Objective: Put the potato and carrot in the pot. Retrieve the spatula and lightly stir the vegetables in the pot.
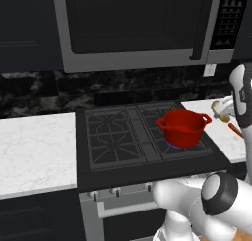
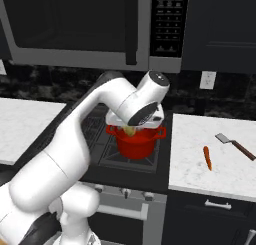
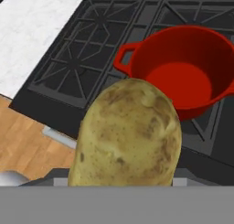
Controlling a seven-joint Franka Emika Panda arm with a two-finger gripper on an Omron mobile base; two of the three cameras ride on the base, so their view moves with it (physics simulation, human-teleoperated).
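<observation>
Potato point(image 3: 125, 136) held upright (long axis vertical) near pot point(image 3: 192, 72).

The white arm bends forward from the near side, and its gripper point(image 2: 131, 130) hangs closed around the potato point(image 3: 127, 135).

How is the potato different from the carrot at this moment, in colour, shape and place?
The potato is beige-yellow with brown specks; the carrot is orange. The potato is a rounded lump; the carrot is slim and long. The potato is held in the gripper near the red pot; the carrot lies on the white counter. Neither is in the pot yet.
</observation>
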